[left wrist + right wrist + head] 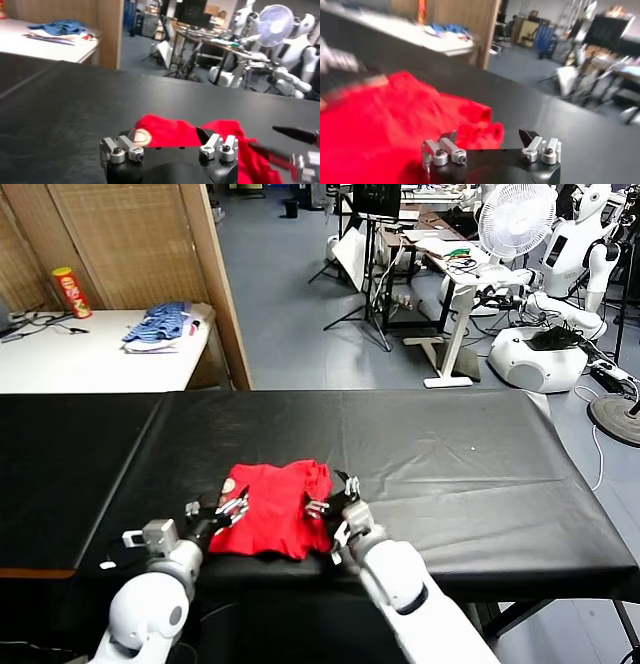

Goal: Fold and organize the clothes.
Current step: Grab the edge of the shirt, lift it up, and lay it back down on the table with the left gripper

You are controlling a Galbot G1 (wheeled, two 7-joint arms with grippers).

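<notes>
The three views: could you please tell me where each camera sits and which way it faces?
Head view: above, looking down at the black table; both arms flank the red T-shirt.
Left wrist view: behind the open left pincer, facing across the shirt.
Right wrist view: behind the open right pincer.
All share the shirt.
</notes>
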